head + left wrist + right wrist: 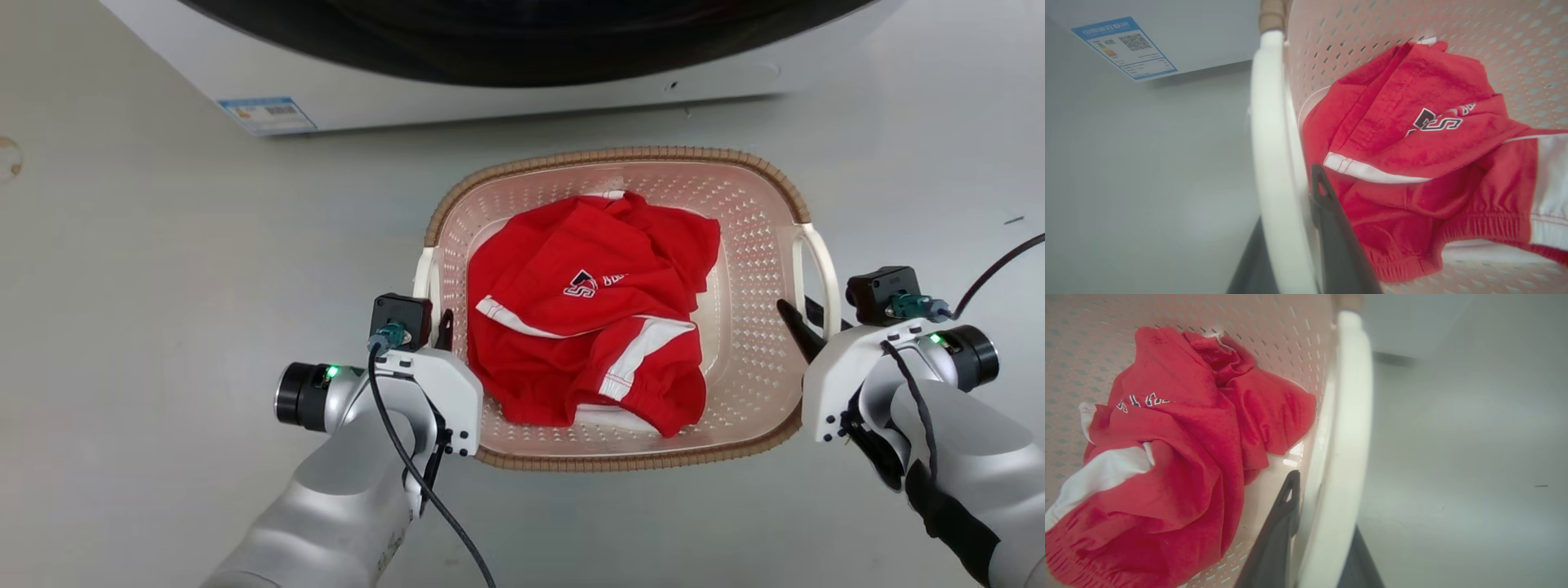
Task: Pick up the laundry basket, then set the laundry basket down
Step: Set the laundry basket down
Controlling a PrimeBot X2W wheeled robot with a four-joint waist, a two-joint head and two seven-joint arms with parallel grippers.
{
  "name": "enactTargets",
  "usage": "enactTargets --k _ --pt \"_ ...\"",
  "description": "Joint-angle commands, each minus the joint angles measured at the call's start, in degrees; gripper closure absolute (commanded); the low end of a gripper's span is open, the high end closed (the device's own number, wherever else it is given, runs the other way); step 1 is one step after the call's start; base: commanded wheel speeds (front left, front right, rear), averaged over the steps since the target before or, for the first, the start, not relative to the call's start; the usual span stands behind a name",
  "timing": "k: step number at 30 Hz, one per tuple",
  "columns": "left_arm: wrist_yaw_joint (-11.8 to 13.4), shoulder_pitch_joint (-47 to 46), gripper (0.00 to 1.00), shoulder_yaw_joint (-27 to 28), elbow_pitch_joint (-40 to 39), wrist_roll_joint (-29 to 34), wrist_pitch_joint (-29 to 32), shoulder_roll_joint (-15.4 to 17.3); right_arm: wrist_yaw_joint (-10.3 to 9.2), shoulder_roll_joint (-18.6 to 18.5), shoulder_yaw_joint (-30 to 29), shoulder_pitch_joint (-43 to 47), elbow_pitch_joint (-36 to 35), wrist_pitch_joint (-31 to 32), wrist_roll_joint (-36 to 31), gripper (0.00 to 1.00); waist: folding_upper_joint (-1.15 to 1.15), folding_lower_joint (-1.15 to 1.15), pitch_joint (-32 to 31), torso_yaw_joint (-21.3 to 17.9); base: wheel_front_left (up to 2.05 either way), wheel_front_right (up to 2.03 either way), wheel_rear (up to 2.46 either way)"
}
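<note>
Two narrow pinches carry everything: the left gripper (437, 327) is closed on the left handle (423, 278) of the laundry basket (759, 269), and the right gripper (804, 314) on the right handle (820, 261). The basket hangs or sits between them, near the washing machine (490, 90). I cannot tell if it is off the floor (163, 286). Uneven arm heights could let the smooth loops slide, tipping out the red sports garment (588, 327).

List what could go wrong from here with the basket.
The left gripper and right gripper pinch only smooth white handles; either hold may slip, tilting the laundry basket and shifting the red garment. The washing machine stands close beyond the far rim; a forward swing could bump it.
</note>
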Motion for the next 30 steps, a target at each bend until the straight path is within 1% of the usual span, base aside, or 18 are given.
enactTargets --k 1,3,4,7,8,11,22,24,30 --pt "0.9 -2.5 1.0 0.5 -1.2 1.8 -0.8 1.8 0.35 -2.6 0.4 0.0 0.1 -1.2 -1.5 1.0 0.0 0.0 5.6 1.3 0.0 0.0 0.0" --pt "1.8 -3.7 1.0 1.4 -3.2 2.9 -0.8 1.8 0.35 -3.2 0.0 -0.8 0.0 -1.5 -1.9 1.0 0.0 0.0 7.7 1.6 0.0 0.0 0.0" --pt "3.0 -4.6 1.0 2.8 -5.2 4.8 -0.8 1.8 0.35 -3.8 -0.8 -1.7 -0.5 -1.7 -2.6 1.0 0.0 0.0 9.7 1.8 0.0 0.0 0.0" --pt "4.3 -5.1 1.0 5.2 -7.7 8.0 -0.8 1.8 0.35 -4.8 -4.4 -2.6 -2.3 -1.7 -4.8 1.0 0.0 0.0 12.1 2.0 0.0 0.0 0.0" --pt "4.3 -5.1 1.0 5.2 -7.7 8.0 -0.8 1.8 0.35 -4.8 -4.4 -2.6 -2.3 -1.7 -4.8 1.0 0.0 0.0 12.1 2.0 0.0 0.0 0.0" --pt "4.5 -5.0 1.0 7.4 -9.2 10.6 -0.8 1.8 0.35 -5.4 -7.8 -2.3 -4.0 -1.7 -7.8 1.0 0.0 0.0 14.1 2.0 0.0 0.0 0.0" --pt "2.6 -5.7 1.0 12.9 -9.5 16.5 -0.8 1.8 0.35 -6.6 -15.4 -0.8 -8.4 -1.8 -15.5 1.0 0.0 0.0 18.2 1.3 0.0 0.0 0.0" --pt "2.1 -5.9 1.0 13.4 -9.2 17.3 -0.8 1.8 0.35 -6.7 -16.5 -0.4 -9.3 -1.8 -16.4 1.0 0.0 0.0 18.5 1.2 0.0 0.0 0.0" --pt "1.5 -6.1 1.0 14.7 -9.5 18.4 -0.8 1.8 0.35 -7.1 -19.3 0.6 -10.1 -1.8 -18.2 1.0 0.0 0.0 19.4 1.3 0.0 0.0 0.0"
